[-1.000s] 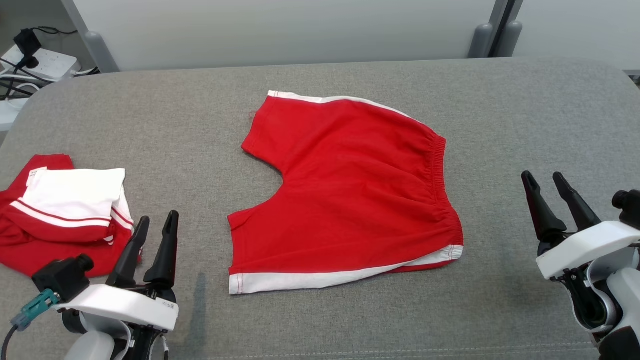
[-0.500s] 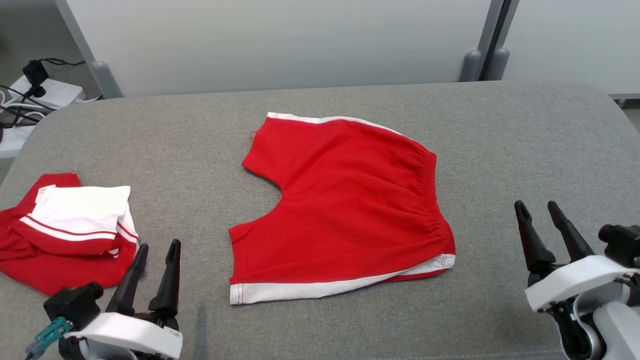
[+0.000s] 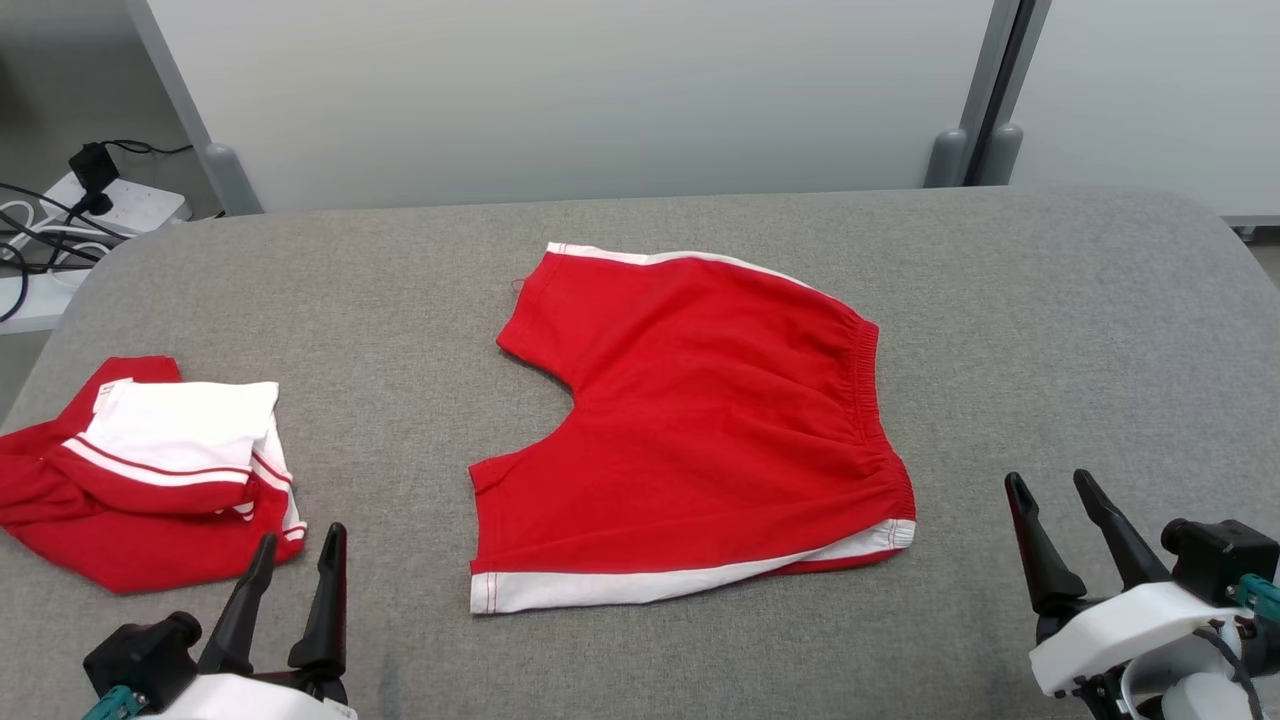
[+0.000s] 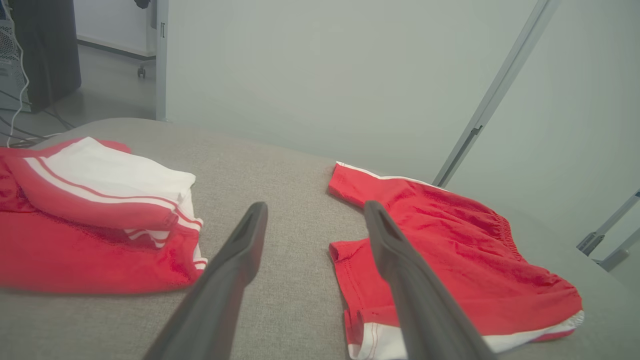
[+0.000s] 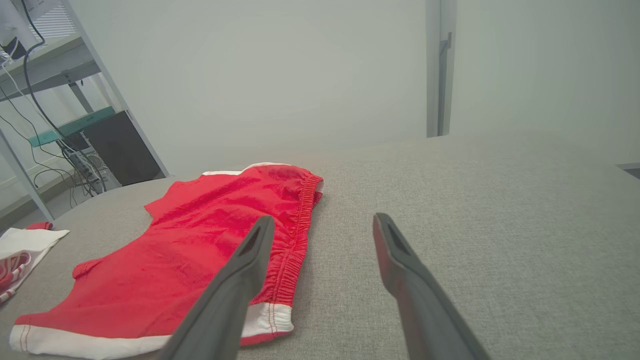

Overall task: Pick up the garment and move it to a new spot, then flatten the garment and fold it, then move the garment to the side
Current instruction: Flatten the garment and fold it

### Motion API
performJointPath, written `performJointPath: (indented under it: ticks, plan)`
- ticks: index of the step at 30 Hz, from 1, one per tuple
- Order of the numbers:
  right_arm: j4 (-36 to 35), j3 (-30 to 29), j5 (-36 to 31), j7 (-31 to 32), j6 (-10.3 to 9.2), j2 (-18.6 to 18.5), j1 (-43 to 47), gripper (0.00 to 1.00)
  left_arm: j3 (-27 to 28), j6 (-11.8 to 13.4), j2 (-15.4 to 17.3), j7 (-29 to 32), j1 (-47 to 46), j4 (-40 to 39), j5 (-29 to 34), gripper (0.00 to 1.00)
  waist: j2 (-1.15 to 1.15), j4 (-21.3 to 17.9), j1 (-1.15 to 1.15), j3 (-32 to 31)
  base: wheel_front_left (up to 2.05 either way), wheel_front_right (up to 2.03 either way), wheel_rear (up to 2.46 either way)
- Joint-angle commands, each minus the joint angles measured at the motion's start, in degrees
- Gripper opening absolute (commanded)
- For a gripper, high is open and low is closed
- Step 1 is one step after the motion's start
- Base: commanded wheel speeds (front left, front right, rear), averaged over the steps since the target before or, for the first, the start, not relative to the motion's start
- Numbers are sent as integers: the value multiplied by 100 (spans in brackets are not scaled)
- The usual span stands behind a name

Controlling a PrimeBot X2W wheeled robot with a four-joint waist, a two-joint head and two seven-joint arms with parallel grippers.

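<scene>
At the middle of the grey fabric-covered table point(image 3: 1050, 300), the red cloth shorts with white side stripes point(image 3: 700, 430) lie spread flat, just as a second ago; what we see shifting is the head camera's aim, not the cloth. The left pincer point(image 3: 300, 535) and right pincer point(image 3: 1048, 480) have drawn back toward the near edge, both wide and empty. We judge the flattening done and folding next. A heap of red-and-white clothes point(image 3: 150, 470) sits by the left edge.
</scene>
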Motion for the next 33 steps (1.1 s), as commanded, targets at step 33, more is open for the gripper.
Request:
performJointPath:
  ticks: [33]
  plan:
    - [-67,-320,-1595,-76,25,503,666,100,931,-41,-568,-59,385,-95,1788,100,-1,78,0,-97,0,0,0]
